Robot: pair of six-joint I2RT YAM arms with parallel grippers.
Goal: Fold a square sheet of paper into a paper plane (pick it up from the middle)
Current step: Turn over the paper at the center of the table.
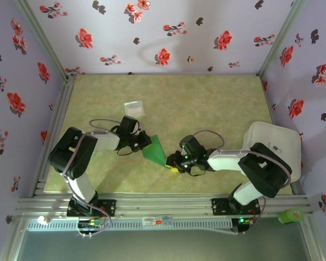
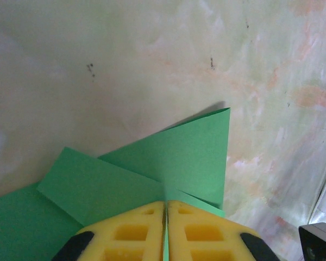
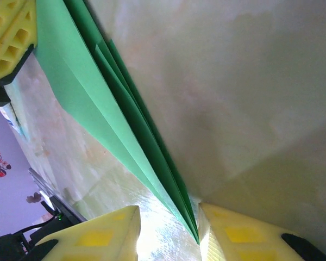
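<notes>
The paper plane [image 1: 155, 149] was located near the front middle of the table [image 1: 206, 103], between the two arms. The left gripper [image 2: 165, 209] was clamped tight on its wide end. The right gripper [image 3: 168, 212] stood partly open, one finger on either side of the pointed end, with a clear gap on one side.

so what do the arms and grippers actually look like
The left arm and right arm have black joints, white link shells and thin grey cables looping by the wrists. The left gripper and right gripper carry blocky yellow fingers with square cut-outs on black mounts.
</notes>
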